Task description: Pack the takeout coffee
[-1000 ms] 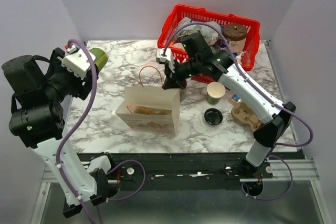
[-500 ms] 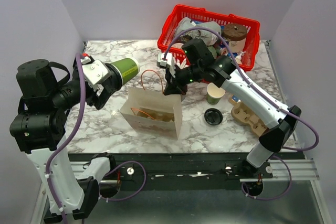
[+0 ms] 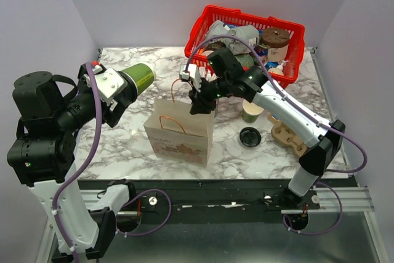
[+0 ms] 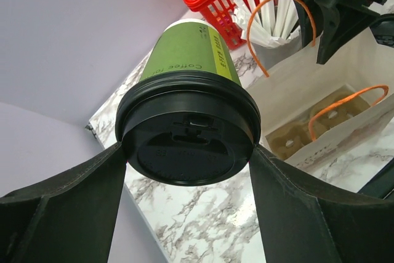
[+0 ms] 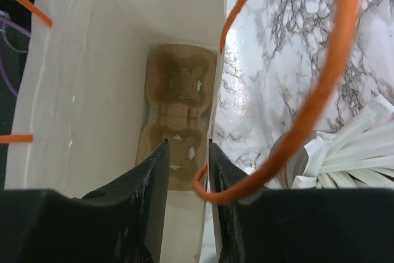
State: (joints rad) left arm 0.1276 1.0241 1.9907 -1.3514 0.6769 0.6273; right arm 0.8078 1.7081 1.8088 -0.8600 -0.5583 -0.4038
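While the takeout coffee (image 3: 140, 77) is held above the left part of the table (image 3: 117, 146), it is clamped across its black lid by the left end effector (image 4: 184, 152), whose fingers are spread wide around the lid's rim. The cup is carried nearly on its side: the lid is turned back toward the left wrist and the green base is pointed to the right, toward the paper bag (image 3: 181, 130). The bag stands upright near the middle of the table, lower than the cup and just beyond its base, with its mouth open upward. A cardboard cup carrier (image 5: 180, 115) can be seen lying on the bag's floor.

The right end effector (image 5: 188, 170) is poised at the bag's far rim, beside one orange handle (image 5: 332, 90). Its jaws are set narrowly apart, with the carrier visible through the gap; whether the bag's wall is pinched cannot be told.

Since the cup is already held by the left arm, the move is judged to belong to that arm. The cup's long axis would probably have to be brought upright, lid on top, before it is lowered through the mouth. A spill or a snag on the rim is the likely risk.
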